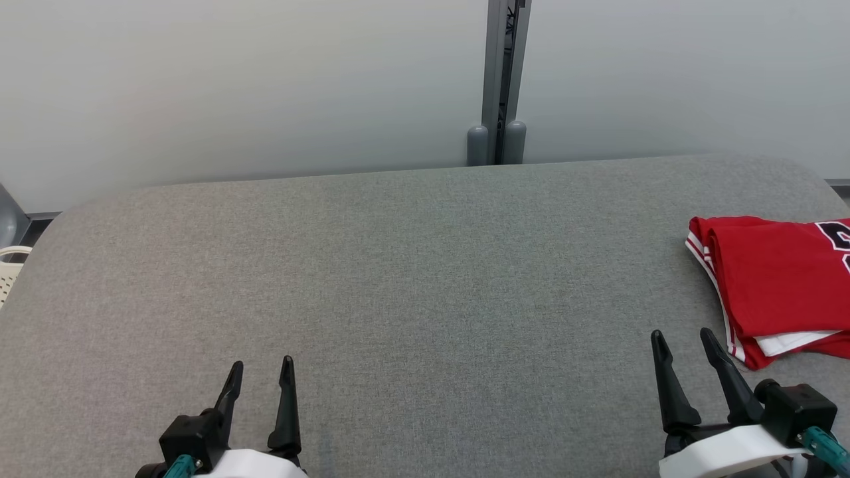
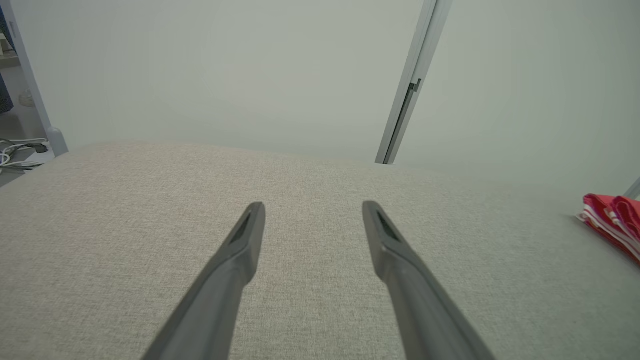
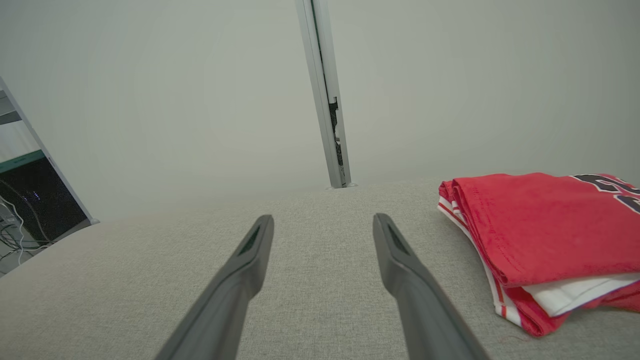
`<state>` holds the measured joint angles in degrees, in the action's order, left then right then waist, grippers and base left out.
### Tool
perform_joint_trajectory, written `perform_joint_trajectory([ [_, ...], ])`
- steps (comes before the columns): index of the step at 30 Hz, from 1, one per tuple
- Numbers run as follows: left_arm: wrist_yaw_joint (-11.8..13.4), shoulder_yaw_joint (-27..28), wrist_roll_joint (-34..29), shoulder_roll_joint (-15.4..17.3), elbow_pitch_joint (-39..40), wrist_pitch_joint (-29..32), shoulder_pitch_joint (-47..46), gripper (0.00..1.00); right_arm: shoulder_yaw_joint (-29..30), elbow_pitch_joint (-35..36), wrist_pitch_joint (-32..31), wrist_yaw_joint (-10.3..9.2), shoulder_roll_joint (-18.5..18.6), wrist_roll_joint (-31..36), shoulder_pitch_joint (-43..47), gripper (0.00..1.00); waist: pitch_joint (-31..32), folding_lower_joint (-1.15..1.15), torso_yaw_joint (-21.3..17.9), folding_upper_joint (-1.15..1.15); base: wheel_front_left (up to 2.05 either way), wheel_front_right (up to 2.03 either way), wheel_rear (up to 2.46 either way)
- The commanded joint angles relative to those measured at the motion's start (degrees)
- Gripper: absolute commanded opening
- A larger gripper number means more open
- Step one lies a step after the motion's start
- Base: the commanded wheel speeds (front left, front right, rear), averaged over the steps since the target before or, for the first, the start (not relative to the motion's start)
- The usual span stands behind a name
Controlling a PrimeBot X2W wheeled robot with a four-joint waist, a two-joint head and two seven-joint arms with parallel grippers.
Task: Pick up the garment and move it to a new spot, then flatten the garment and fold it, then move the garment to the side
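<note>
The grey cloth-covered table (image 1: 412,265) spreads wide in front of me. The red basketball jersey (image 1: 777,279) lies folded at its right side, well apart from the middle. Part of it is cut off by the head view's right edge, so I cannot tell how close it sits to the table's own edge. That is my first worry: judging from how it lies, the fold and the move aside look done, and any push to the right could tip the stack over an edge I cannot see. My right pincer (image 1: 681,332) hovers low over the table with its jaws wide and nothing between them, just beside the jersey's near left corner but not touching it. A careless swing to the right would drive the outer finger into that corner and drag the layers askew. My left pincer (image 1: 261,362) is likewise wide and empty, well away across the table, and poses little risk unless I reach across. The weakest point is the white inner layer (image 1: 793,342) poking out from under the top red fold at the near edge, alongside the striped trim (image 1: 708,275) on the left, where a fingertip could hook in and peel the fold open. The knit looks thin and slippery to me, so I expect even a light brush to shift it.
</note>
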<state>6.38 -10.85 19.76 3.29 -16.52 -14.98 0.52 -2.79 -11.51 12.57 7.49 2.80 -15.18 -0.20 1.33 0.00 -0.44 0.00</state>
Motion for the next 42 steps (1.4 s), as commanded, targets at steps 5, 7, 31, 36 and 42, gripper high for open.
perform_joint_trajectory([
  [5, 0.54, 0.46, -0.66, 0.48, 0.17, -0.25, 0.58, 1.00, 0.94, -0.17, 0.65, 0.02, 0.28, 0.17, 0.12, 1.00, 0.04, 0.00, 0.05, 0.00, 0.00, 0.00, 0.00],
  [7, 0.71, 0.52, -0.82, 0.59, 0.35, -0.24, 0.80, 1.00, 1.27, -0.28, 0.68, 0.02, 0.28, 0.26, 0.04, 1.00, 0.04, 0.00, 0.17, 0.00, 0.00, 0.00, 0.00],
  [31, 1.43, -0.36, -1.59, 1.22, 0.29, -0.22, 0.76, 1.00, 1.78, -0.39, -0.33, 0.02, 0.28, 0.93, -0.14, 1.00, -0.22, 0.00, 0.46, 0.00, 0.00, 0.00, 0.00],
  [36, 1.21, -0.61, -1.02, 0.62, -1.51, 0.39, 1.46, 0.00, 1.67, -2.16, -0.33, 0.00, -0.57, 0.77, 1.08, 0.00, -0.24, 0.00, 0.46, 0.00, 0.00, 0.00, 0.00],
  [42, 0.09, 0.81, 4.44, 0.50, -1.65, 2.05, 0.98, 0.00, 2.15, -2.47, -1.75, 0.00, -0.57, -5.11, 0.79, 0.00, -0.30, 0.00, 0.46, 0.00, 0.00, 0.00, 0.00],
])
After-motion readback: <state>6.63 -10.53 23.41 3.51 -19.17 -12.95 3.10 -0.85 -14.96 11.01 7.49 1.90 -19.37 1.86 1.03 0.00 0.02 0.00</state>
